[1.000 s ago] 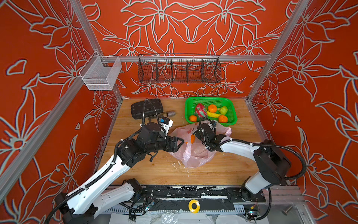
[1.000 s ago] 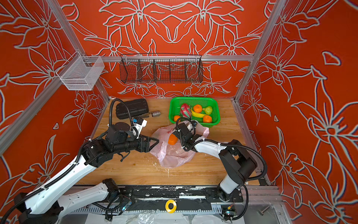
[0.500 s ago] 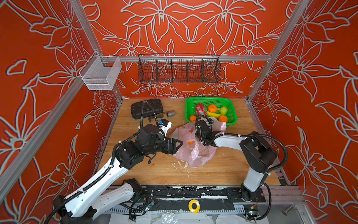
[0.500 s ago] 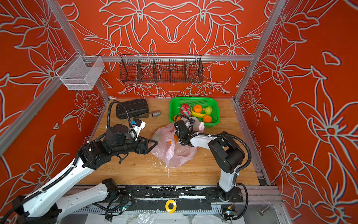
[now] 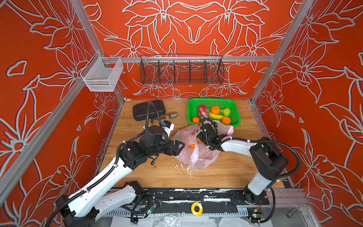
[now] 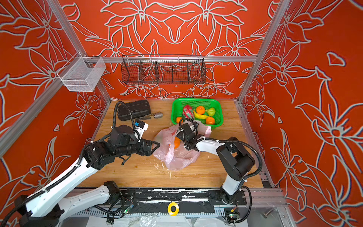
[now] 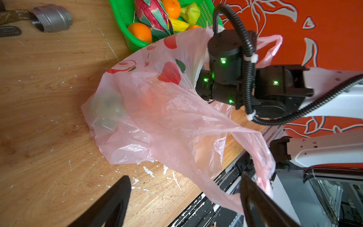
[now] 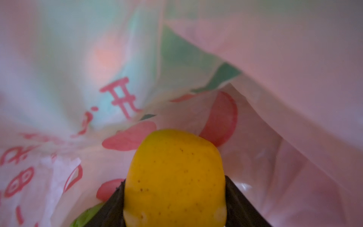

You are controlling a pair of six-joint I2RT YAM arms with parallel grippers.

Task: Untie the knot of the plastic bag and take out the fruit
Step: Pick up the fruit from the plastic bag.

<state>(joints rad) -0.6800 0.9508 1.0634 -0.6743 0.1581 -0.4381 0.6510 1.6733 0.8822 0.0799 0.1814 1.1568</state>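
On the wooden bench (image 5: 225, 173) we are seeing the plastic bag (image 5: 200, 157) lying crumpled against the green basket (image 5: 213, 101)'s near rim, mouth gaping. Our right gripper (image 8: 174, 179) is reaching inside the bag, jaws pinching a yellow fruit (image 8: 172, 155). Our left gripper (image 7: 184, 177) is hovering at the bag's far side from the basket, jaws spread wide, a bag handle (image 7: 261, 157) draping over one finger (image 7: 255, 200).

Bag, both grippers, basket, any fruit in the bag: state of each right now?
plastic bag: untied, mouth open, lying on the table.
left gripper: open, bag rim draped over one finger.
right gripper: inside the bag, shut on the yellow fruit.
orange: inside the bag, not gripped.
green basket: upright on the table, holding fruit.
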